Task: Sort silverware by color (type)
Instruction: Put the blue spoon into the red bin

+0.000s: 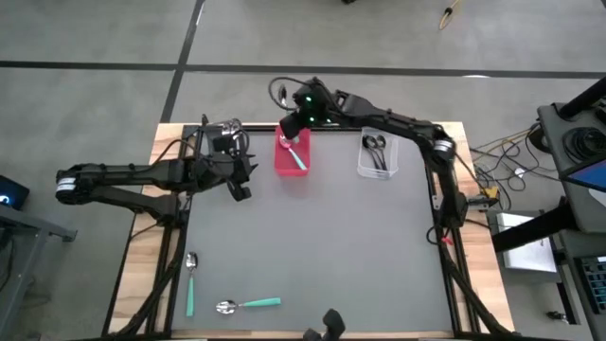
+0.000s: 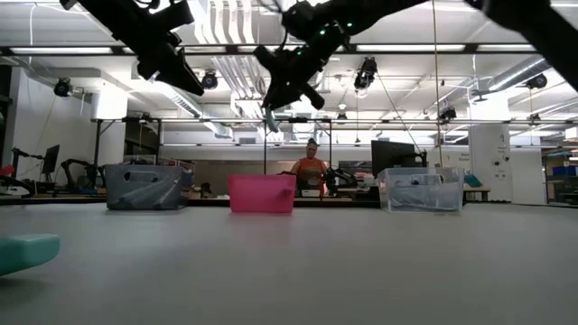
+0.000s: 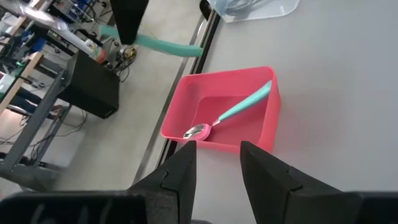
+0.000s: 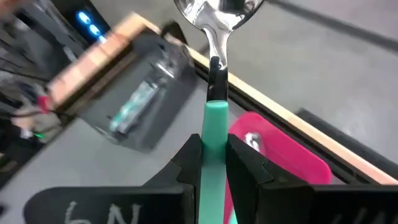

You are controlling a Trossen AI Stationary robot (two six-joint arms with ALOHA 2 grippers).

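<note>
Nearest the low camera: teal-handled spoon [image 2: 27, 252] flat on the grey surface [image 1: 322, 246], front left edge; second teal-handled spoon [image 1: 248, 304] alongside, near the front edge, well apart from the bins.

Held spoon [image 4: 216, 93]: silver bowl, teal handle, clenched between the fingers of the right end effector [image 4: 214, 155], raised above the pink bin [image 1: 292, 152].

Pink bin contents: one teal-handled spoon [image 3: 229, 114] lying diagonally, bowl toward one corner.

Clear bin [image 1: 377, 156], back right: black spoons [image 1: 376, 147].

Grey bin [image 2: 143, 187], back left: contents not legible.

Left end effector [image 3: 217, 163]: raised between grey and pink bins, fingers parted, grasping nothing.

Background: seated person [image 2: 310, 170] behind the surface.
</note>
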